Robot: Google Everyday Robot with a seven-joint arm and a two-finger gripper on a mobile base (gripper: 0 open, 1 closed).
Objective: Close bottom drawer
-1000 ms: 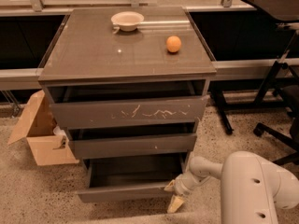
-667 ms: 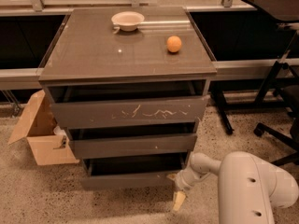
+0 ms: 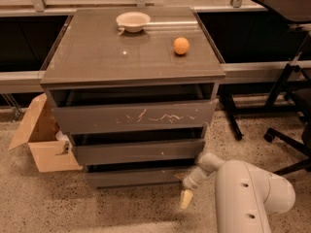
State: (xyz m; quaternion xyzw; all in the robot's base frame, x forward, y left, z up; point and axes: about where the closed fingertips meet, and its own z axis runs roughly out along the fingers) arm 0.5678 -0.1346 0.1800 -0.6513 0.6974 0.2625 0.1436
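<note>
- The bottom drawer (image 3: 136,177) is now pushed almost fully in. A second ago it stuck out with its tray showing.
- The gripper (image 3: 183,187) has followed it inward. Its jaws are spread apart and hold nothing, and the drawer front's right end lies just left of them.
- The orange (image 3: 181,45) and bowl (image 3: 133,21) are unmoved on the surface (image 3: 97,57), well above the jaws.

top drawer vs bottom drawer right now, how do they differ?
Front: top drawer is widest, with white scratches; bottom drawer is narrower and plain. Gap: top drawer shows a tall dark gap above its front; bottom drawer only a thin one. The gripper sits by the bottom drawer's right corner, well below the top drawer. Both are grey-brown, flat, handleless.
</note>
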